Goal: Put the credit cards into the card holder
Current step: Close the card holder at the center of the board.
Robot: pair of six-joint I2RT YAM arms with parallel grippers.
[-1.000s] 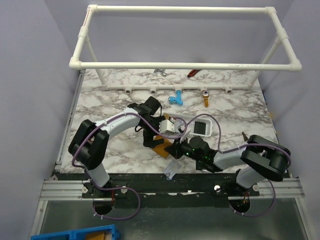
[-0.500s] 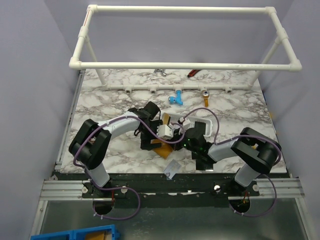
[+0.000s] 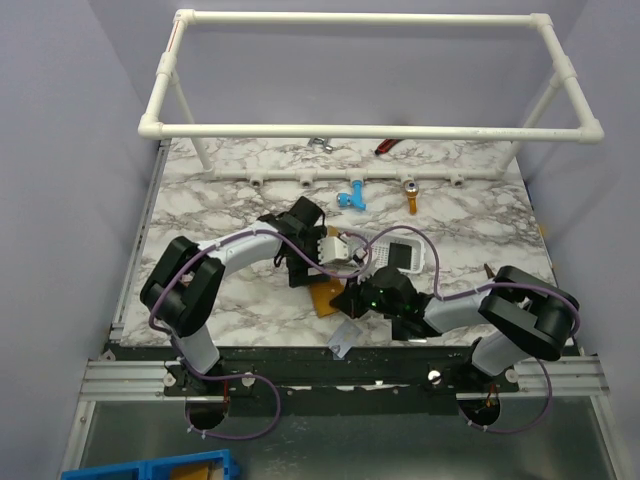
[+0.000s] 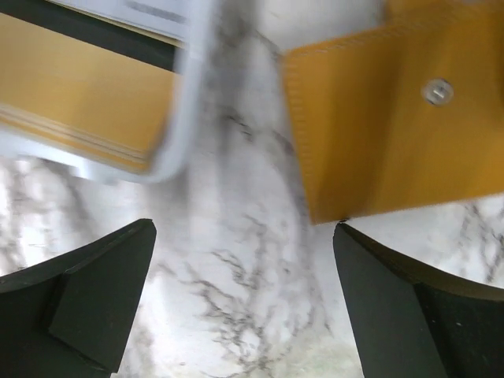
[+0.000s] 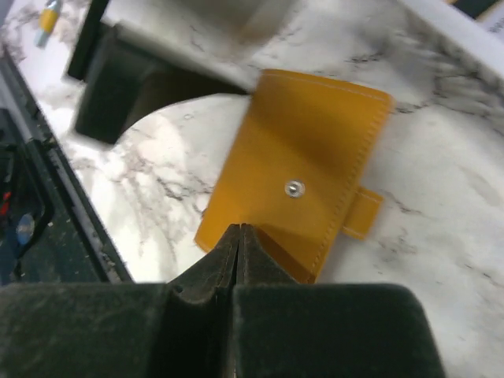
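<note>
Left gripper [image 4: 244,264] is seen spread wide over the bare marble table [image 3: 220,200], nothing held; it has been shifted slightly toward 12 o'clock since half a second ago. At its 4 o'clock the card holder [image 5: 307,157] lies flat, snap button [image 5: 294,187] up. At the holder's 4 o'clock the right gripper [image 5: 239,236] is pressed fully closed, empty, at the holder's edge; it has been drawn back toward 6 o'clock from the white basket [image 4: 187,79], where a silvery-white card [image 3: 402,256] is kept.
</note>
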